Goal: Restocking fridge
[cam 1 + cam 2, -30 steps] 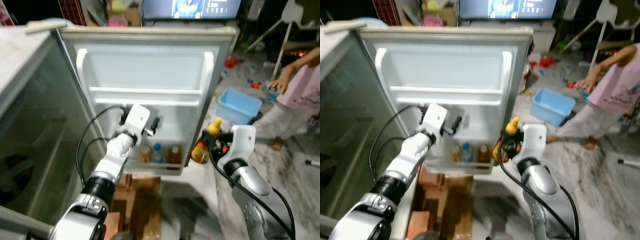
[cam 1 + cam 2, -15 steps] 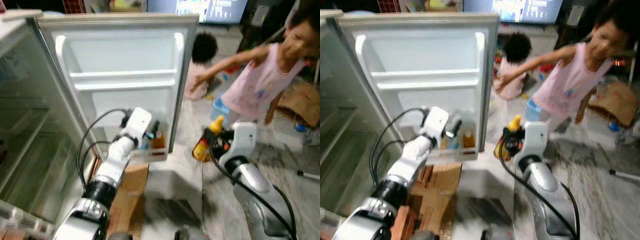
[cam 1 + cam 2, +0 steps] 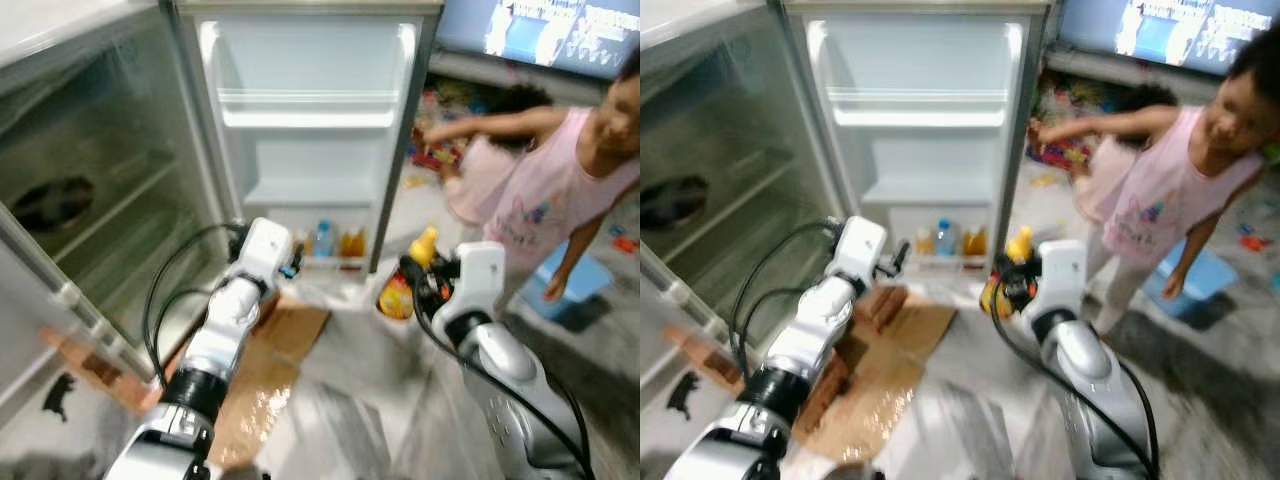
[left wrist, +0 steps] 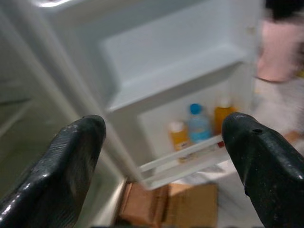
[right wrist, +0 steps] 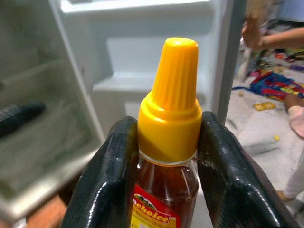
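**Fridge door now squarely ahead, honey bottle carried toward it**

Since a second ago the whole view has swung, so that the open fridge door [image 3: 305, 130] sits in the middle and the fridge's shelved inside fills the robot's left; this is the camera turning, not the furniture. The person in pink [image 3: 560, 190] is still in view on the right.

The right gripper [image 5: 167, 142] is clenched on the bottle [image 3: 400, 295] just below its yellow cap [image 5: 172, 90], holding it upright, which likely keeps it steady for setting onto a door shelf. It hangs near the door's lower right corner, not yet inside.

The left gripper [image 4: 166, 156] is spread wide and grasping nothing, raised toward the bottom door shelf [image 4: 185, 154], perhaps to brace or guide. Three small bottles [image 3: 330, 242] already stand in that shelf; the two shelves above look bare.

Much is blurred. The label reads only in part, and the bottle's lower half is cut off in the wrist view. A dark shape in the fridge cannot be identified. Cardboard [image 3: 270, 370] lies on the floor below the door, and a second person [image 3: 490, 160] sits beyond.
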